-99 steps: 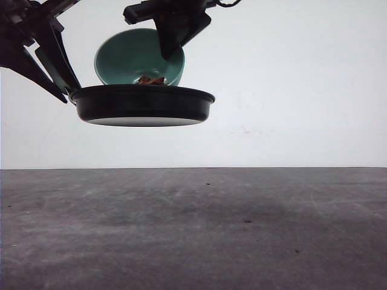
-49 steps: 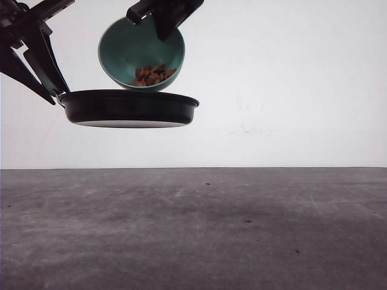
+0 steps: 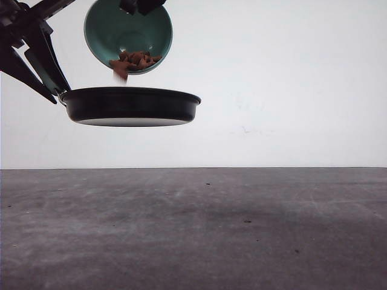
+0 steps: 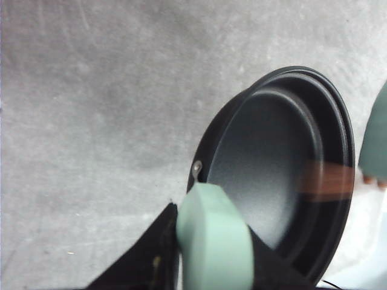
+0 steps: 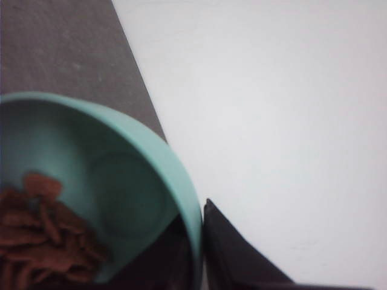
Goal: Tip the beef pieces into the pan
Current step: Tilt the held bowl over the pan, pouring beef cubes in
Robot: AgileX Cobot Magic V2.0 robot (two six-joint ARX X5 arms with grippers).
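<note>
While my left gripper (image 3: 51, 90) clamps the pan (image 3: 130, 106) handle (image 4: 211, 241), my right gripper (image 5: 202, 248) grips the tilted teal bowl (image 3: 128, 33). Beef pieces (image 3: 134, 60) spill over its rim above the pan

- Teal bowl (image 3: 128, 35) is tilting steeply above the pan (image 3: 130, 106).
- Beef pieces (image 3: 134, 61) are spilling over its lower rim.
- Left gripper (image 3: 51, 84) is holding the pan aloft.
</note>
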